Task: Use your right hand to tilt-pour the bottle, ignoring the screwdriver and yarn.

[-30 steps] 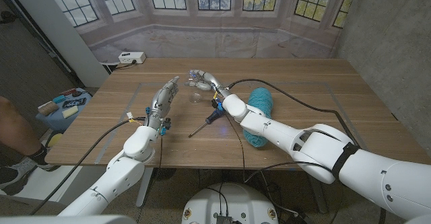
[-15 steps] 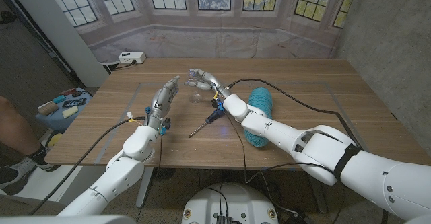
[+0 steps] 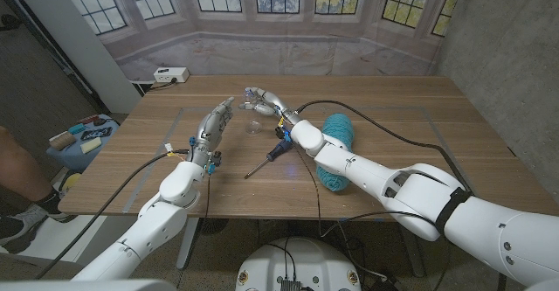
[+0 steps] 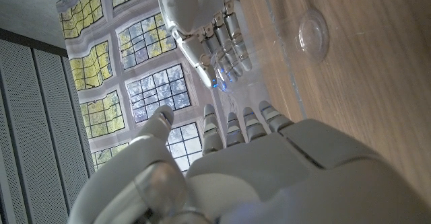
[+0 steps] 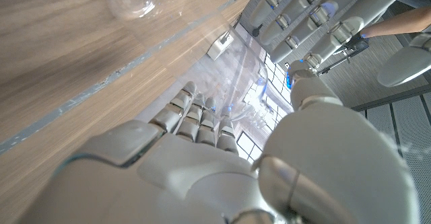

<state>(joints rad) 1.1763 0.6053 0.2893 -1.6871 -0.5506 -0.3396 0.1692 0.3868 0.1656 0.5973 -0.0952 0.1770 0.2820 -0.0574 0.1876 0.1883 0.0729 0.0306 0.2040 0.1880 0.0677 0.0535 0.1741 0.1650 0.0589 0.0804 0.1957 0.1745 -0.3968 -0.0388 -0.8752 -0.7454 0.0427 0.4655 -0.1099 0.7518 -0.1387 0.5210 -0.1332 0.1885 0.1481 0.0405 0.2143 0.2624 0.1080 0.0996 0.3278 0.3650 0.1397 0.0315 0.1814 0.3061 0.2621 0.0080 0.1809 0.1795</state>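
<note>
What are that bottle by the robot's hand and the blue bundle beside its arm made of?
The bottle looks like clear, glossy plastic: the window shows through it. The bundle looks like soft teal yarn, matte and fuzzy. The table appears to be wood, with visible grain.

One bottle, one screwdriver, one yarn

The right robot hand, by the clear bottle, sits a little higher above the table and slightly higher in the head view than a second ago, when it hung closer to the clear cup on the surface. The bottle stays on the table. The shift is small and spread across both earlier moments. The right forearm above the screwdriver has edged the same way.
</note>
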